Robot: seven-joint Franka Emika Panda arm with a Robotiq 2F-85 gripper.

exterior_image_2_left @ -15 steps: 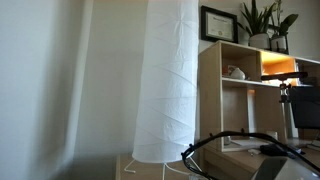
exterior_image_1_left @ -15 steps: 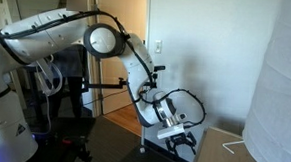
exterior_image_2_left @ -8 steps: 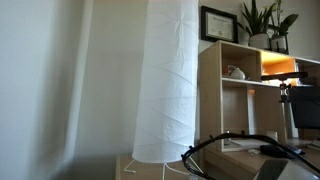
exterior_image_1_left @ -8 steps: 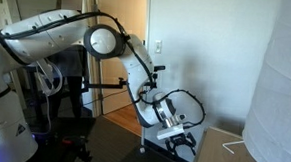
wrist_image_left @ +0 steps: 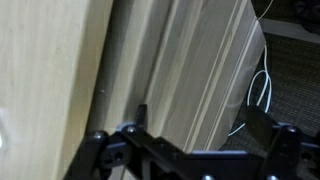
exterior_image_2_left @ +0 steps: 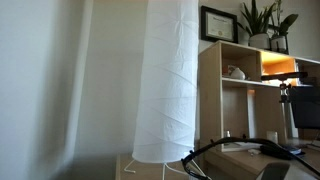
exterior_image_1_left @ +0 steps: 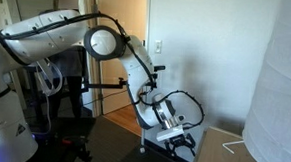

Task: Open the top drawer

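Drawer front (wrist_image_left: 200, 60): long axis near-upright in the wrist view, top leaning right. My claw (wrist_image_left: 200, 125) is released, fingers spread, near it.

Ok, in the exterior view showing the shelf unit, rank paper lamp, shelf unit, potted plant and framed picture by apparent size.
1. paper lamp, though it is nearest the camera
2. shelf unit, partly cut off
3. potted plant
4. framed picture, nearly matching the plant
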